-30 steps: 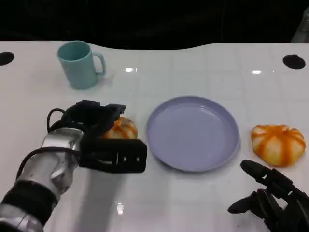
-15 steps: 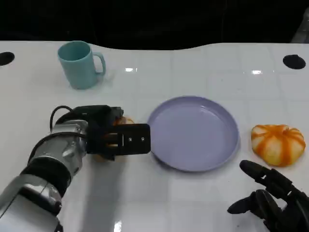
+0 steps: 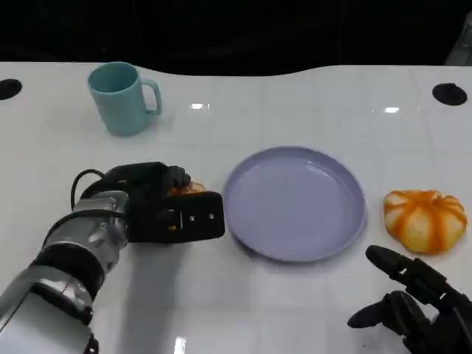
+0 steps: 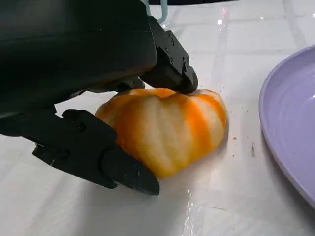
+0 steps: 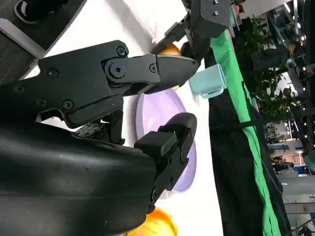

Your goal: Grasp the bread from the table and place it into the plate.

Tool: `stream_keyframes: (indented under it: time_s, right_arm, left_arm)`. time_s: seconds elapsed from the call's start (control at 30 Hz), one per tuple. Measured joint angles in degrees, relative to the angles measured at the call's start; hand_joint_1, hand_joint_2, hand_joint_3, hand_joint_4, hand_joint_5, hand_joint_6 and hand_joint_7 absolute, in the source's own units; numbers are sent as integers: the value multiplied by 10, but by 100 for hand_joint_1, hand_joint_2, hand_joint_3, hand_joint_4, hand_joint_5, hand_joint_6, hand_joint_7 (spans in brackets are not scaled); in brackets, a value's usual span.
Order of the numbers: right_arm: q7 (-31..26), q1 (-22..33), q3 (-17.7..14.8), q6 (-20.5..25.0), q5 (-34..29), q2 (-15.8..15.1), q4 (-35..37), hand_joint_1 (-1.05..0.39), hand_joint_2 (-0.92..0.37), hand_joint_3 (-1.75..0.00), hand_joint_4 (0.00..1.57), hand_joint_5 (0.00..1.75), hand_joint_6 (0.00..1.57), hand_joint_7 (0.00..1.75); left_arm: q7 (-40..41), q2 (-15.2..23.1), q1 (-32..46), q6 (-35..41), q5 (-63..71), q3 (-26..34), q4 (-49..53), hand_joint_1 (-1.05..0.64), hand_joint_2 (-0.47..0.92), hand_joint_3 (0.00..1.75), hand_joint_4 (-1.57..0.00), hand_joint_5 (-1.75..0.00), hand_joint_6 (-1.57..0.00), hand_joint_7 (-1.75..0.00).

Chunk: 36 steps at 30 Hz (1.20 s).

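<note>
Left hand (image 3: pixel 166 210) starting to close around an orange-striped bread (image 4: pixel 167 129) resting on the white tabletop (image 3: pixel 295 310), just beside the left rim of the purple plate (image 3: pixel 295 203) near the tabletop's middle. Right hand (image 3: pixel 417 310) near the front right corner, fingers apart, holding nothing; second bread (image 3: pixel 424 220) toward the right edge, teal mug (image 3: pixel 122 98) toward the back left.

the white table (image 3: pixel 310 310) carries a teal mug (image 3: pixel 122 98), a lavender plate (image 3: pixel 295 203) and two orange-striped breads (image 3: pixel 425 220) (image 4: pixel 165 129).
</note>
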Motion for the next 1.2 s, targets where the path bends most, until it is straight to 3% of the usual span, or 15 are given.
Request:
stream_keyframes:
  time_s: [0.03,0.07,0.13,0.17,0.23,0.4,0.47,0.53,0.77,0.93,1.2]
  right_arm:
    - [0,0,0,0,0,0,0,-74,-92,-34,68,114,96,26]
    - [0,1,0,0,0,0,0,-75,-92,-34,68,114,97,26]
    - [0,1,0,1,1,0,-1,-75,-92,-34,68,114,97,27]
    - [0,1,0,2,0,0,-1,-75,-92,-34,68,114,97,27]
    - [0,1,0,2,0,-1,-2,-75,-92,-33,69,114,98,27]
    - [-4,2,-1,4,1,-1,-2,-76,-92,-32,70,114,98,27]
    - [-3,2,-1,5,2,-1,-2,-75,-92,-32,69,113,97,26]
    - [1,1,-2,5,5,-1,-1,-75,-92,-32,69,112,97,26]
    - [6,-1,-6,5,13,-1,3,-75,-92,-31,70,110,98,26]
    - [7,-3,-6,5,14,-1,4,-75,-92,-31,71,109,99,26]
    - [7,-7,-7,5,14,-2,6,-75,-92,-31,73,109,99,26]
  left_arm:
    - [9,0,0,-1,0,0,1,-31,91,6,-80,-102,-114,-7]
    - [19,0,-1,-1,0,-1,2,-30,90,3,-76,-126,-120,-15]
    - [55,-1,-1,-4,3,-5,4,-25,91,24,-74,-164,-73,-129]
    - [76,-2,0,-5,6,-7,5,-25,92,28,-74,-169,-62,-150]
    - [114,-6,4,-7,6,-8,8,-22,91,28,-76,-174,-54,-170]
    - [167,-5,13,-28,4,-6,11,-16,91,32,-79,-175,-54,-174]
    - [195,0,16,-58,-4,3,6,-16,78,67,-81,-175,-56,-175]
    - [228,3,16,-80,-15,12,-4,-15,69,87,-82,-175,-57,-175]
    - [230,3,13,-92,-73,68,-34,-11,54,114,-86,-175,-67,-175]
    - [180,-2,9,-91,-107,92,-69,-9,48,119,-86,-175,-67,-175]
    - [119,-9,-4,-151,-102,69,-125,-11,41,129,-84,-175,-69,-175]
